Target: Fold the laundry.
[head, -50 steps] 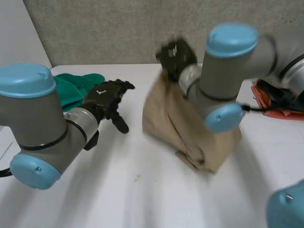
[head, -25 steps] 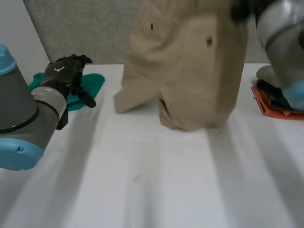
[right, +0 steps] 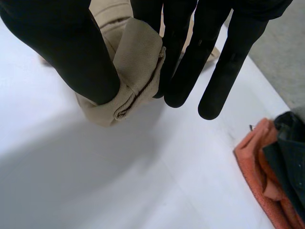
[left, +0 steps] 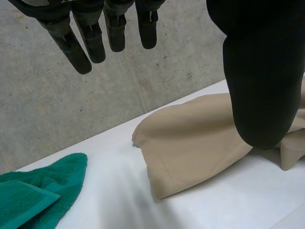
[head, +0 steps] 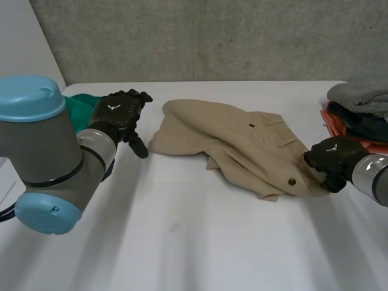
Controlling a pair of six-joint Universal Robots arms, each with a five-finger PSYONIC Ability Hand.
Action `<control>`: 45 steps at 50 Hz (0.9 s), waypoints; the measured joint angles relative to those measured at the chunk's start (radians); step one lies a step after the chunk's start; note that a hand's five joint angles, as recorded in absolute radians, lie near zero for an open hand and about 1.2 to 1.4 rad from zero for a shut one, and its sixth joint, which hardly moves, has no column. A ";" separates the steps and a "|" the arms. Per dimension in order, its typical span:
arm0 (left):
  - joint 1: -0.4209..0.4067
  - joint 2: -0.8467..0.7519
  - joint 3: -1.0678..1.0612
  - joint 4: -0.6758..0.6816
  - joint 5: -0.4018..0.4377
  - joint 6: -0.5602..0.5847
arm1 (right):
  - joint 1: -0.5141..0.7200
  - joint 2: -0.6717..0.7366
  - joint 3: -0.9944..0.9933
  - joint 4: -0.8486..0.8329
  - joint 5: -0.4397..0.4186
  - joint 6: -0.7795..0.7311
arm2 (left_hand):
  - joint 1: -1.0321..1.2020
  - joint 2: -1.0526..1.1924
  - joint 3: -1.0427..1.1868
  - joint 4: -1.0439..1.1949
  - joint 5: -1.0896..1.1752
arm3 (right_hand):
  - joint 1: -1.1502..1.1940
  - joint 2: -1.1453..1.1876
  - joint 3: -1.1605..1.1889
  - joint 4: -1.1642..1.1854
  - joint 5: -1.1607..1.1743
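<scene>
**Khaki garment down on the table, right hand still pinching its end**

Half a second ago the khaki garment hung high in the air in front of the head camera. Now it lies crumpled on the white table, near the middle, with two buttoned pockets facing up.

The right hand has come down with it and sits at the garment's right end, low over the table. In the right wrist view, a bunched fold of the khaki cloth is pinched between the thumb and the straight fingers.

The left hand has barely moved and still hovers by the green towel, to the left of the garment, apart from it. Its own view shows the fingers loosely straight and spread from the thumb, holding nothing. The garment's folded edge lies past the fingertips, with the towel nearby.

At the table's right side, beyond the right hand, stands a stack of clothes: a grey piece on top, a dark one under it and an orange one at the bottom.
</scene>
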 measured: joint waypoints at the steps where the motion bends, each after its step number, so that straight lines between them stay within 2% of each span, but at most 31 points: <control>1: -0.001 0.000 0.000 0.000 0.000 0.003 | 0.001 -0.014 0.001 0.018 -0.011 -0.006 | 0.000 0.000 0.000 0.000 0.000 | 0.000 0.000 0.000 0.000 0.000; 7: -0.018 -0.011 0.008 -0.002 0.004 0.020 | 0.010 -0.080 -0.039 0.032 -0.081 0.055 | 0.000 0.000 0.000 0.000 0.000 | 0.000 0.000 0.000 0.000 0.000; 14: -0.102 -0.072 0.063 -0.067 -0.018 0.034 | 0.043 -0.114 -0.173 -0.035 -0.149 0.378 | 0.000 0.000 0.000 0.000 0.000 | 0.000 0.000 0.000 0.000 0.008; 15: -0.127 -0.094 0.086 -0.103 -0.032 0.031 | 0.062 -0.125 -0.205 -0.054 -0.162 0.465 | 0.000 0.000 0.000 0.000 0.000 | 0.000 0.000 0.000 0.000 0.008; 19: -0.176 -0.145 0.138 -0.193 -0.070 0.013 | 0.103 -0.150 -0.259 -0.093 -0.180 0.618 | 0.000 0.000 0.000 0.000 0.000 | 0.000 0.000 0.000 0.000 0.008; 21: -0.198 -0.172 0.167 -0.238 -0.087 -0.011 | 0.119 -0.161 -0.278 -0.117 -0.179 0.677 | 0.000 0.000 0.000 0.000 0.000 | 0.000 0.000 0.000 0.000 0.008; 27: -0.295 -0.318 0.333 -0.418 -0.127 -0.196 | 0.183 -0.188 -0.332 -0.216 -0.140 0.875 | 0.000 0.000 0.000 0.000 0.000 | 0.000 0.000 0.001 0.001 0.008; 33: -0.362 -0.433 0.481 -0.460 -0.134 -0.319 | 0.255 -0.186 -0.343 -0.237 -0.097 0.939 | 0.000 0.000 0.000 0.000 0.000 | 0.000 0.000 0.001 0.001 0.008; 40: -0.413 -0.517 0.629 -0.450 -0.138 -0.385 | 0.327 -0.185 -0.331 -0.229 -0.060 0.983 | 0.000 0.000 0.000 0.000 0.000 | 0.000 0.000 0.001 0.001 0.008; 45: -0.421 -0.525 0.659 -0.436 -0.139 -0.428 | 0.344 -0.191 -0.323 -0.229 -0.056 1.019 | 0.000 0.000 0.000 0.000 0.000 | 0.000 0.000 0.001 0.001 0.008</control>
